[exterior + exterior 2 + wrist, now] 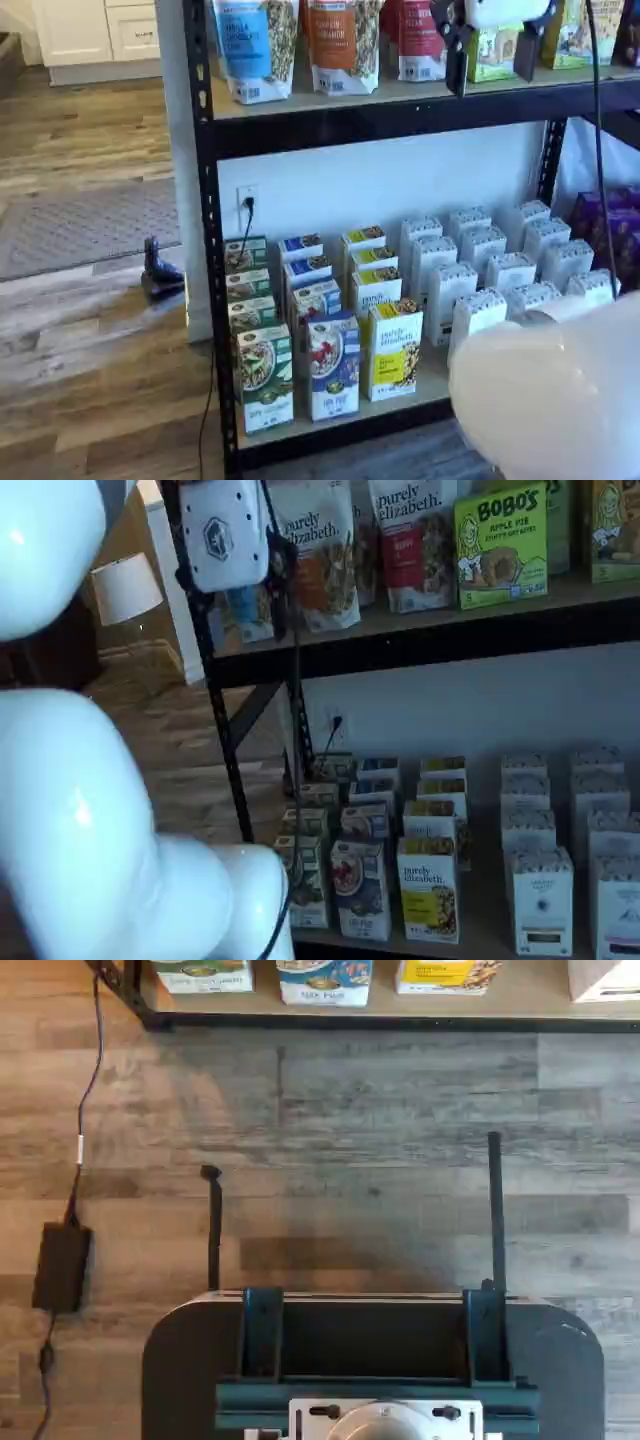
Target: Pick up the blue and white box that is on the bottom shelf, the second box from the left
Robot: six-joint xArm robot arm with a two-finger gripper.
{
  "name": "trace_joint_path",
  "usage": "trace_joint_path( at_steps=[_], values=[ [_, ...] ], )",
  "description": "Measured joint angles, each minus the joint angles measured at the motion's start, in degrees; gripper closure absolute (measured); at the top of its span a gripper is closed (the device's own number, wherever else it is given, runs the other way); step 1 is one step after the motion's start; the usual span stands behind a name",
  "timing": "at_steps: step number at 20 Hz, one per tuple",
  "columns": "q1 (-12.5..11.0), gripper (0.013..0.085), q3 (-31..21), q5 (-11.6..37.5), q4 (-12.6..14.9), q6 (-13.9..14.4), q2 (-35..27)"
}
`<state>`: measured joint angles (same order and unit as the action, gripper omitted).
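Blue and white box (333,366) at the front of the bottom shelf (340,417), gripper (492,55) high above with fingers spread wide.

In both shelf views the carton stands upright at the front of its row, just beside a green-and-white carton (265,378) on one side and a yellow carton (394,350) on the other, with narrow gaps between them. Open room lies in front of the black steel beam, over the grey wood-plank floor (380,1140). White boxes (478,312) fill the pale deck farther along. The gripper hangs level with the upper deck of granola bags (342,40), well apart from the carton; its two black fingers show a plain gap.
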<state>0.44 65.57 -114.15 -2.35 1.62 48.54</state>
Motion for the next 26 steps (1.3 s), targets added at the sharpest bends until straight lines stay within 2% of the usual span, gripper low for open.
trace_joint_path(
  at_steps=[1, 7, 12, 16, 20, 26],
  values=[
    [7.8, 0.013, -3.3, 5.8, 8.7, 4.9, 3.3],
    [8.5, 0.013, -4.1, 6.7, 8.4, 5.9, 3.2],
    [7.6, 0.013, -6.1, 8.7, 7.8, 5.4, 3.9],
    [5.6, 0.013, -9.1, 11.6, 6.3, 4.0, 4.5],
    [3.1, 0.013, -12.5, 15.3, 4.3, 2.2, 5.1],
    [1.5, 0.013, -17.5, 21.5, 3.6, 0.9, 5.3]
  ],
)
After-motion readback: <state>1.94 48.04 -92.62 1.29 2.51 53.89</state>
